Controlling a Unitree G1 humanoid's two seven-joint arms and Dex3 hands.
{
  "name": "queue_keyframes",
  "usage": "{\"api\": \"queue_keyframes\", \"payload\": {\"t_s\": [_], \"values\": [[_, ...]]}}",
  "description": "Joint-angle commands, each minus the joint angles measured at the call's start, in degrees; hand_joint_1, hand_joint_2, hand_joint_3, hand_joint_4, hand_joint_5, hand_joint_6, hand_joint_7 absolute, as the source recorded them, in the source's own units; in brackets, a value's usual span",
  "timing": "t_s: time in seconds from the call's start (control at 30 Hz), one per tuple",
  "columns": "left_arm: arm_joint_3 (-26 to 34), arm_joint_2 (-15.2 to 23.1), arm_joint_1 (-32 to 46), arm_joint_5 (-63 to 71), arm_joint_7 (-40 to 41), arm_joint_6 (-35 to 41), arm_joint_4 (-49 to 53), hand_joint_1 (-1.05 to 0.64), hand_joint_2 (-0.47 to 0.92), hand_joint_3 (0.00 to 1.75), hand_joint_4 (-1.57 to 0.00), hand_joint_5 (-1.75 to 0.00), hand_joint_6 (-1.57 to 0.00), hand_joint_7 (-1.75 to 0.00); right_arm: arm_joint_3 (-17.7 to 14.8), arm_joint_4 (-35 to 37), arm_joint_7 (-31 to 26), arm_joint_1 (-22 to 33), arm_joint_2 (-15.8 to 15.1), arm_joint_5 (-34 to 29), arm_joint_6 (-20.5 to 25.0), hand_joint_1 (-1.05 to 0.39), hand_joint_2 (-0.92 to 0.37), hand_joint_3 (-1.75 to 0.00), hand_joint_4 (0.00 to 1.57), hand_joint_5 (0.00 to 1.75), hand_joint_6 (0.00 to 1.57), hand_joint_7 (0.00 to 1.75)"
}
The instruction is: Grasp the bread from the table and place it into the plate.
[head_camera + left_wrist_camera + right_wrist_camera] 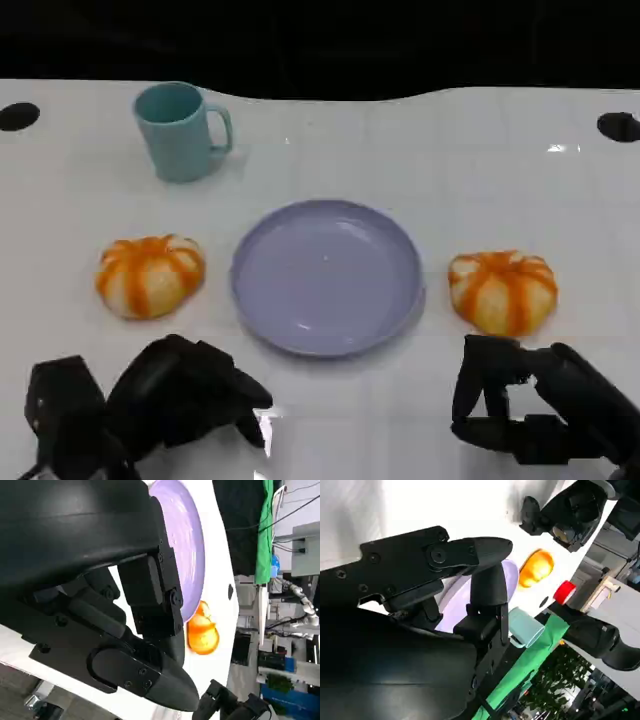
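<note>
— Now, where is the bread?

— Two orange-striped buns on the white table [420, 130]. Left bun [149, 275] beside the lavender plate [327, 277], on its left; right bun [502, 290] beside it on the right. Neither touches the rim. Plate bare.

— Hands?

— Left hand [185, 395] low at the near edge, below the left bun, apart from it. Fingers [150, 595] curled inward, nothing between them. Right hand [535, 405] just below the right bun, no contact; fingers [480, 385] nearly closed, holding nothing.

— Anything else on the table?

— Teal mug [180, 130] upright at the far left, handle toward the right. Right wrist view shows it past the plate, with the left bun near the left hand.
</note>
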Motion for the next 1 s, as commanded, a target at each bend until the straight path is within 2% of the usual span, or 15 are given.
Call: {"api": "queue_keyframes", "payload": {"t_s": [0.03, 0.83, 0.9, 0.97, 1.0], "values": [[0.07, 1.03, 0.17, 0.18, 0.42, -0.55, 0.14, -1.05, 0.86, 0.01, -1.25, -0.90, -1.57, -0.03, -0.12, -0.41, -0.44, -0.28, -0.76, -0.03, 0.17, -0.42, -0.92, -0.19, 0.86, 1.75, 0.68, 1.69], [0.14, 0.99, -0.04, 0.40, 0.71, -0.43, 0.26, -1.05, 0.85, 0.00, -1.25, -0.91, -1.57, -0.03, -0.24, -0.01, -0.16, -0.70, -0.65, 0.75, 0.19, -0.42, -0.92, -0.20, 0.85, 1.75, 0.67, 1.70], [0.21, 0.89, -0.05, 0.26, 0.60, -0.37, 0.27, -1.05, 0.85, 0.00, -1.25, -0.91, -1.57, -0.03, -0.37, -0.11, -0.07, -0.72, -0.54, 1.27, 0.46, -0.45, -0.92, -0.21, 0.79, 1.75, 0.68, 1.55], [0.21, 0.87, -0.12, 0.25, 0.56, -0.33, 0.35, -1.05, 0.85, 0.00, -1.25, -0.91, -1.57, -0.03, -0.82, -1.19, -0.25, -0.88, -0.80, 1.40, 1.20, -0.45, -0.92, -0.21, 0.78, 1.75, 0.68, 1.52], [0.23, 0.85, -0.18, 0.21, 0.49, -0.32, 0.43, -1.05, 0.85, 0.00, -1.25, -0.91, -1.57, -0.03, -1.17, -2.05, -0.41, -1.01, -1.05, 1.33, 1.75, -0.47, -0.92, -0.22, 0.70, 1.65, 0.62, 1.35]]}}
